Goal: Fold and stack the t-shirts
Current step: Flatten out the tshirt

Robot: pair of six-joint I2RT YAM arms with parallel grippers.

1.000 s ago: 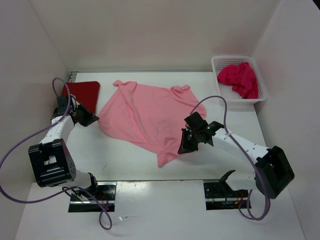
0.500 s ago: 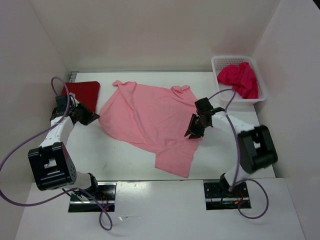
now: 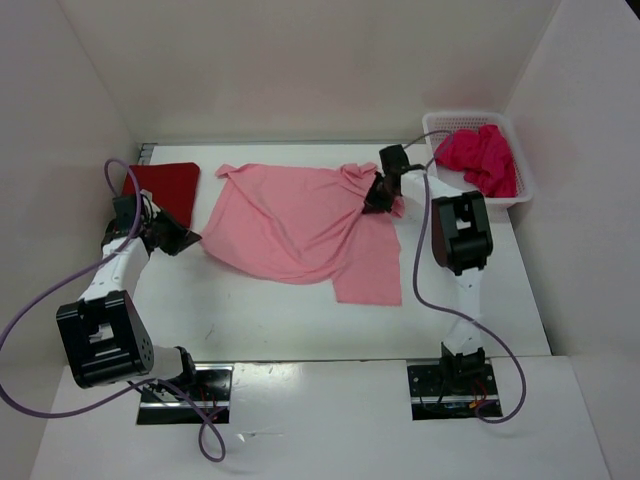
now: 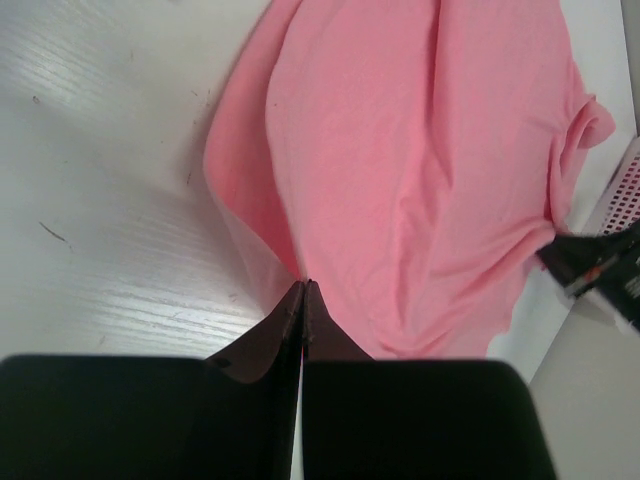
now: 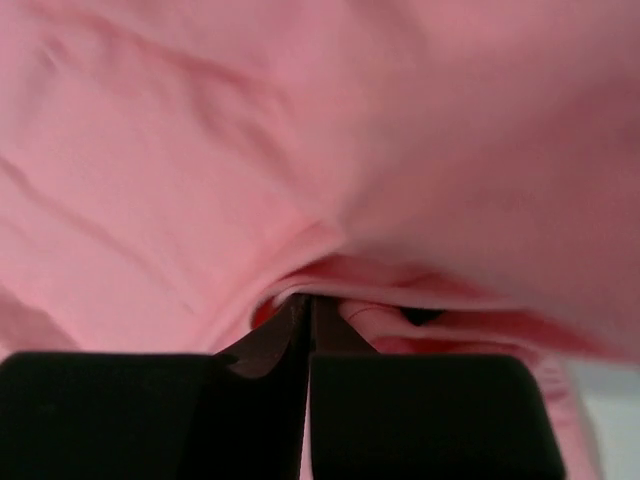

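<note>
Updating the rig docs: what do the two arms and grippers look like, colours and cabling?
The left arm and right arm have white links and boxy black joint housings. The left gripper and right gripper are black with tapering fingers. A lilac cable loops along each arm. No markings are legible.

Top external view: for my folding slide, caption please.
Right pincer grips the light pink cloth t-shirt at its far sleeve; dark red shirt lies left, magenta shirt in white mesh basket.
</note>
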